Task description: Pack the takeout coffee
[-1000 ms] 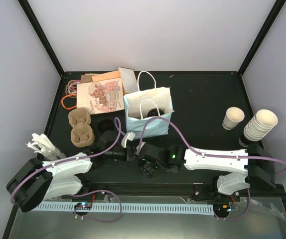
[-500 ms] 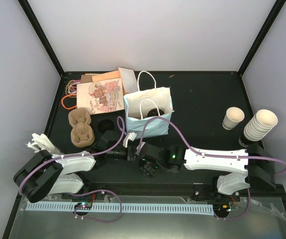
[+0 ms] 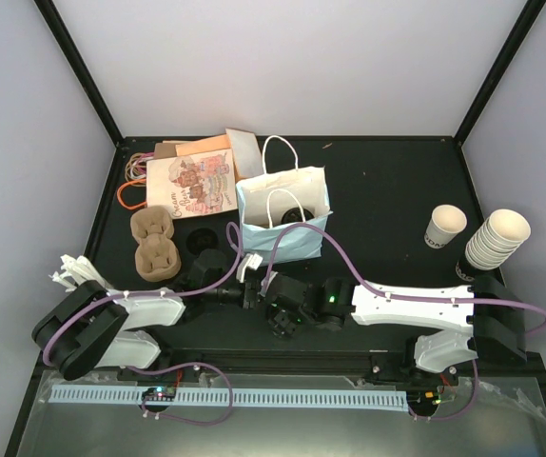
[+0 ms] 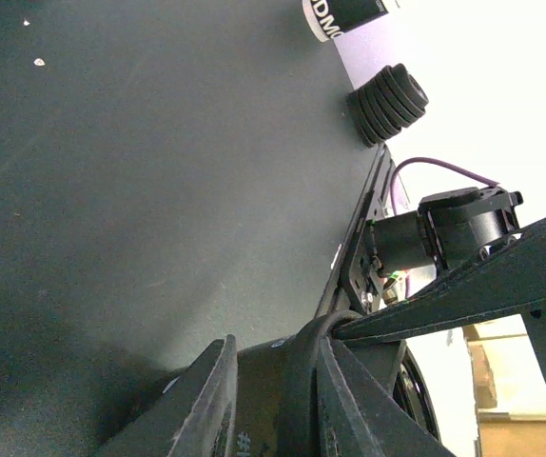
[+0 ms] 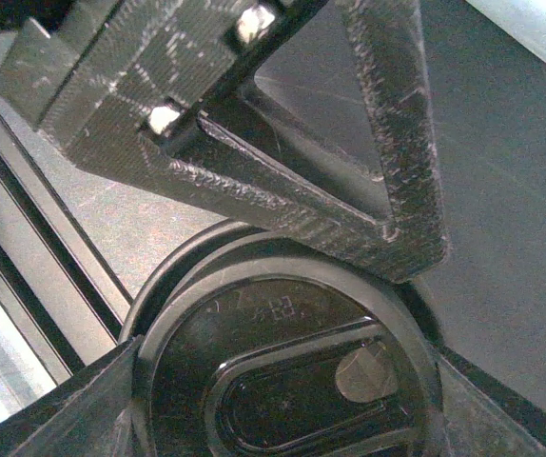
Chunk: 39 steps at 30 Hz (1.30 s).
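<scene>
A black plastic lid (image 5: 254,314) fills the right wrist view, and no cream cup shows under it. My right gripper (image 5: 278,386) is shut on its sides, low over the table's near middle (image 3: 281,319). My left gripper (image 3: 252,295) meets it from the left. In the left wrist view its fingers (image 4: 211,390) pinch the lid's rim (image 4: 302,381), with the left gripper (image 4: 275,352) shut on it. A takeout coffee (image 3: 200,242), seen as a black disc, stands beside the carrier. A similar black disc (image 3: 295,217) sits inside the bag.
A pale blue paper bag (image 3: 271,240) with white handles stands open at the centre. A brown pulp carrier (image 3: 154,243) and flat printed bags (image 3: 192,181) lie at the left. A single cup (image 3: 444,227), stacked cups (image 3: 497,238) and stacked black lids (image 4: 387,100) are at the right.
My left gripper's jaws have narrowed onto the lid's rim, and the left arm's elbow has shifted a little right and up. The right arm has held still.
</scene>
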Each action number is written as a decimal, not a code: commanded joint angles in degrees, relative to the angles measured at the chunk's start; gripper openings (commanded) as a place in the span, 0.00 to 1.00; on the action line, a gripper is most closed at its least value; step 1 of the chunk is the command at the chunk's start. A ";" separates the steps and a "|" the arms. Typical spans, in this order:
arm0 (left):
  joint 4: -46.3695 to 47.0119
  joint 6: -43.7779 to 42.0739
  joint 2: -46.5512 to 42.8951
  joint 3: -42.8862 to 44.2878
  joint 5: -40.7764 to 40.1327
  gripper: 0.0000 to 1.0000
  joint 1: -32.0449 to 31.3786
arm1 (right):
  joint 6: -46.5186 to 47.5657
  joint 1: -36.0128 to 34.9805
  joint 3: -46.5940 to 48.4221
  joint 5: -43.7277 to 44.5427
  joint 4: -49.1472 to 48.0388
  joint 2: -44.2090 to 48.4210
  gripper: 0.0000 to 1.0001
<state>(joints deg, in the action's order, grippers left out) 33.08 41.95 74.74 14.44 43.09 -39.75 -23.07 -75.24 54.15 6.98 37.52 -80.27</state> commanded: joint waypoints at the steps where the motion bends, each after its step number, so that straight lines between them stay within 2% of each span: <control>1: -12.52 -3.97 2.46 -3.26 -0.35 0.25 -0.87 | -1.35 -0.58 -4.59 -6.95 4.90 -4.74 0.73; 10: -16.56 -5.05 4.67 -4.27 -2.32 0.24 -0.93 | -1.81 -0.54 -5.02 -8.51 4.82 -6.31 0.73; 39: -15.38 -0.47 13.70 -5.55 -4.14 0.17 -2.23 | -1.26 -0.55 -6.29 -13.51 3.80 -10.00 0.73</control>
<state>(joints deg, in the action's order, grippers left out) 40.29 43.66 81.76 13.74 45.28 -39.22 -24.82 -74.52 54.35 5.89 37.50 -81.43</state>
